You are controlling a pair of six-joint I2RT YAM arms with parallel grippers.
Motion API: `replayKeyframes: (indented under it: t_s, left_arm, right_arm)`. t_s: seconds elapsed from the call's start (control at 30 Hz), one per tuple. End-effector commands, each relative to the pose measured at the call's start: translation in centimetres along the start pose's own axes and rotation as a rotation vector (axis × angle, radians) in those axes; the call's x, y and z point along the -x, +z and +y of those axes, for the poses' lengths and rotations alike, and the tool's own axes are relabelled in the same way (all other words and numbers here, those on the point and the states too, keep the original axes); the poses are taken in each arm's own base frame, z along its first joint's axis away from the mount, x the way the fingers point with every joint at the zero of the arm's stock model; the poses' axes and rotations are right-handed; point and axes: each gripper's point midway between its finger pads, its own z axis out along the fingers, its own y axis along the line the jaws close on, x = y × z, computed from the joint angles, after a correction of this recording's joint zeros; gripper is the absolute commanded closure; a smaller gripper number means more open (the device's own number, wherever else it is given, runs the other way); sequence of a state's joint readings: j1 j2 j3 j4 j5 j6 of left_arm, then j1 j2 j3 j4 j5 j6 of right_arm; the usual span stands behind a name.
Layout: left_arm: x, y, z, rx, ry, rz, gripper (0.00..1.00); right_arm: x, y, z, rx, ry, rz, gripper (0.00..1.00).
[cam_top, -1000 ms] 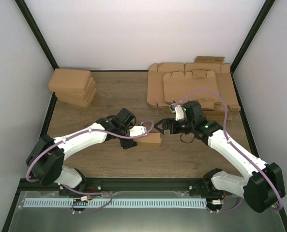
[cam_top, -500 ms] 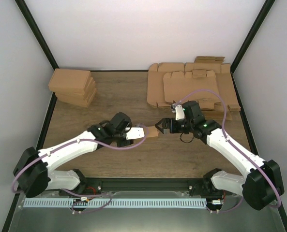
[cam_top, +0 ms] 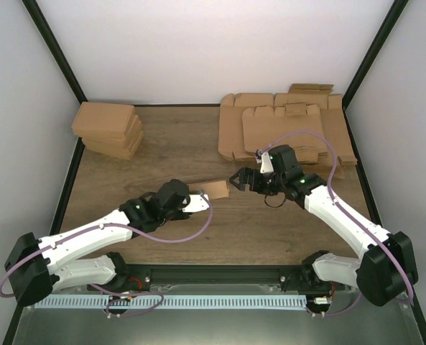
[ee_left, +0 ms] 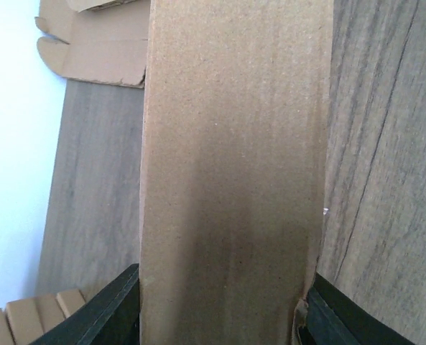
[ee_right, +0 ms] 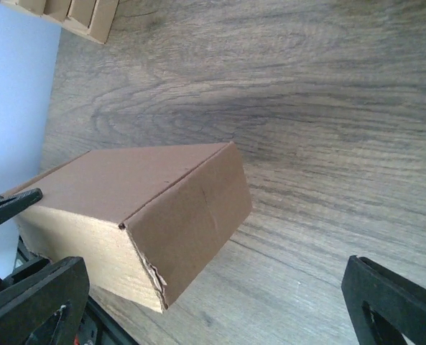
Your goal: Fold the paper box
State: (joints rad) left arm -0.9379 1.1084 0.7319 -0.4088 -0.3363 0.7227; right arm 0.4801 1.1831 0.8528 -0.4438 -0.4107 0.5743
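Heads up, your left tool (cam_top: 200, 195) pinches just one end of the paper box (cam_top: 215, 190) while the right tool (cam_top: 236, 180) gapes empty beside it, so a bump could twist it loose.

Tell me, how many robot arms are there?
2. The left arm comes from bottom left; the left gripper holds the paper box. The right arm comes from bottom right; the right gripper is open beside the box. None seems hidden.

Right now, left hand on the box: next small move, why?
Probably pass the box to the right hand: the paper box looks fully closed, sits clamped in that hand, and the right hand stands open, clear of it.
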Motion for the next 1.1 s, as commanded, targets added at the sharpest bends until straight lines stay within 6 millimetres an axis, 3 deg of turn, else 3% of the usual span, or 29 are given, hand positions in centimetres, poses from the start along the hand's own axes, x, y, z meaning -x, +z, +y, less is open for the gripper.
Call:
replayKeyframes:
  t_s: [0.0, 0.3, 0.7, 0.87, 1.07]
  left_arm:
    - [0.2, -0.5, 1.2, 0.082, 0.02, 0.005, 0.54]
    - [0.3, -1.0, 1.7, 0.122, 0.021, 0.001, 0.55]
    - [0.6, -1.4, 1.9, 0.149, 0.03, -0.01, 0.55]
    - [0.8, -1.5, 1.9, 0.159, 0.037, -0.014, 0.56]
    - [1.1, -1.6, 1.6, 0.171, 0.067, -0.02, 0.56]
  right_arm:
    - [0.6, -0.6, 0.9, 0.03, 0.086, 0.004, 0.0]
    - [0.5, -1.6, 0.8, 0.161, 0.252, 0.011, 0.0]
    - [-1.8, -0.4, 1.3, 0.277, 0.362, 0.114, 0.0]
    - [-2.6, 0.4, 1.5, 0.341, 0.489, 0.171, 0.0]
    - [-1.3, 1.0, 2.2, 0.384, 0.634, 0.187, 0.0]
